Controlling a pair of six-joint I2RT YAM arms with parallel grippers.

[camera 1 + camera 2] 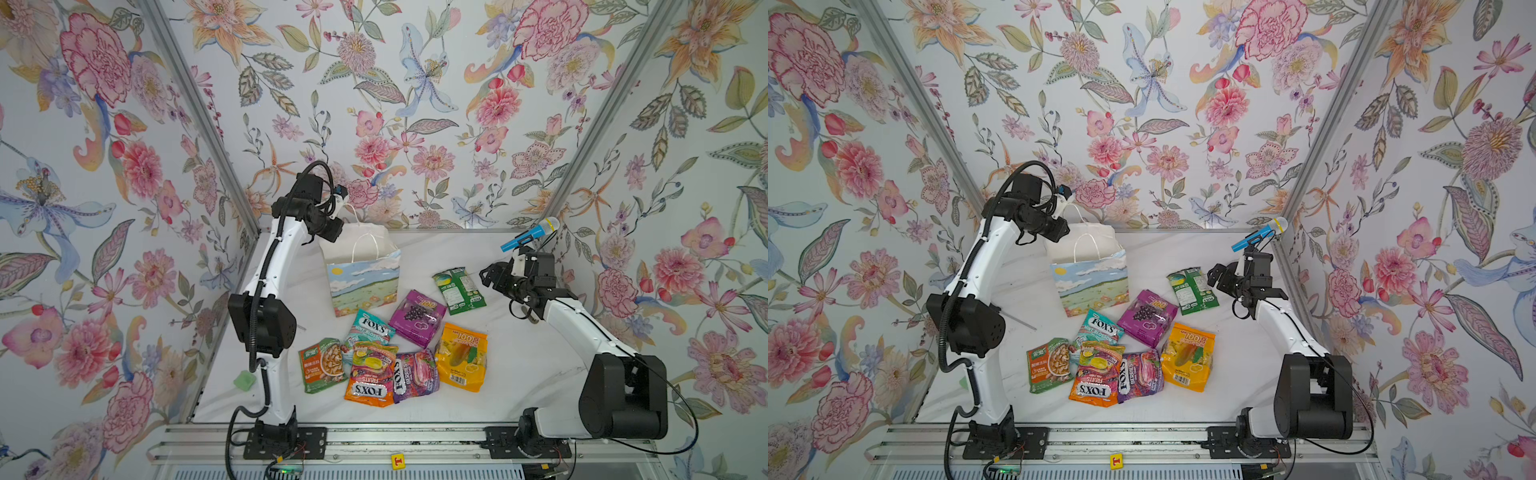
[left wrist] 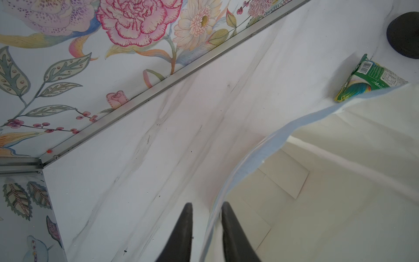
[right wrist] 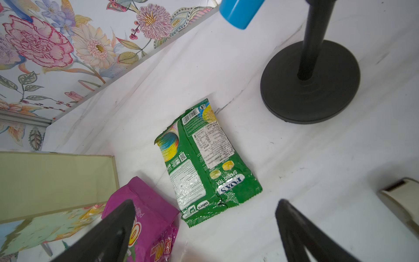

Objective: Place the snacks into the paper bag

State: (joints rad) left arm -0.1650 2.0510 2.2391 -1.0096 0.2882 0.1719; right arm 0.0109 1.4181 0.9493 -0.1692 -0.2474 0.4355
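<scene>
All seven snacks are still out on the counter (image 1: 519, 386) and none is in the paper bag (image 1: 363, 286), which stands upright toward the far-left corner with its mouth open. My left fingers (image 2: 223, 212) stand close together astride the bag's rim, one inside the white lining and one outside. The paper wall runs between them, but I cannot tell whether they actually pinch it. My right fingers (image 1: 492, 277) are spread wide and empty, hovering over the green FOX'S packet (image 1: 459, 291). That packet lies flat, back panel up, toward the far-right corner, near the black base of the microphone stand (image 3: 310, 86). The purple "100" bag (image 1: 417, 318) lies near the bag's front corner. The teal FOX'S packet (image 1: 370, 330), nut pouch (image 1: 322, 363), orange FOX'S packet (image 1: 370, 380), purple FOX'S packet (image 1: 415, 374) and yellow "100" bag (image 1: 461, 357) crowd the middle toward the front edge, some overlapping. I judge these packets light, soft and glossy, with slippery film that crumples while the loose candy inside shifts, so a grip on the flat belly may slide. I would take the green one across its crimped end seam, where the film looks stiffest. The bag is thin paper and likely to tip or fold if tugged, so I want the rim held gently.
</scene>
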